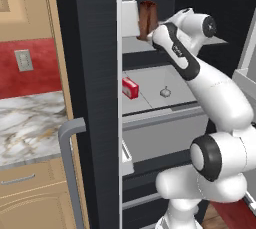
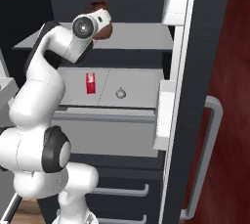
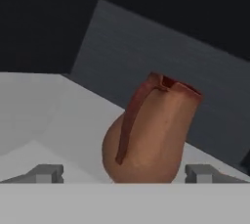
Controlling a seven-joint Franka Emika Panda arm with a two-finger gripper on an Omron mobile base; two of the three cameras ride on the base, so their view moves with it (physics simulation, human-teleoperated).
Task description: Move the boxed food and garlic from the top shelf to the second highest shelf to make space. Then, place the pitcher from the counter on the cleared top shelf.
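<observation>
Fridge interior: pitcher [image 3: 151, 132] stands upright on the top shelf [image 2: 141, 37]. End effector [image 3: 124, 173] spread, pitcher directly ahead between its tips, unpinched.

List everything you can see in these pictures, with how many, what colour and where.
pitcher: one, reddish-brown, upright on the top shelf, between the gripper's fingertips
boxed food: one, red with white patch, left on the second highest shelf
garlic: one, whitish-grey, same shelf, right of the box, apart from it
fridge doors: two, dark, open, grey handles
counter: one, white-grey marbled, left of the fridge
backsplash: red, with one wall outlet
gripper: one, open, fingertips either side of the pitcher
</observation>
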